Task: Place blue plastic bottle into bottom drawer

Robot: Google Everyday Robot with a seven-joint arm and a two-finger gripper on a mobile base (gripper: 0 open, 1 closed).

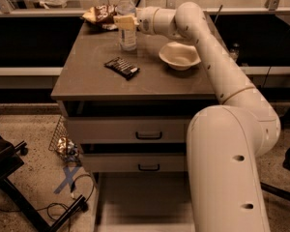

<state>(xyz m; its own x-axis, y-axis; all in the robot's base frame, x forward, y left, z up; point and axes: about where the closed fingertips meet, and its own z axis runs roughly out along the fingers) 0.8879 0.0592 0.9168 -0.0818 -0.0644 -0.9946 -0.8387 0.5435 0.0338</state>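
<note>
The blue plastic bottle [128, 38], clear with a white cap, stands upright at the back of the cabinet top [87, 76]. My gripper [126, 22] reaches in from the right and its fingers [125, 21] are closed around the bottle's middle. The bottle's base rests on the surface. The bottom drawer [140, 202] is pulled open at floor level below the two upper drawers. Its pale tray holds nothing I can see, and my arm hides its right part.
A beige bowl [179, 55] sits right of the bottle and a dark snack packet [122, 67] lies in front of it. A snack bag [100, 14] lies behind. Two shut upper drawers [149, 129] have black handles. A chair base [9, 178] and cables lie left.
</note>
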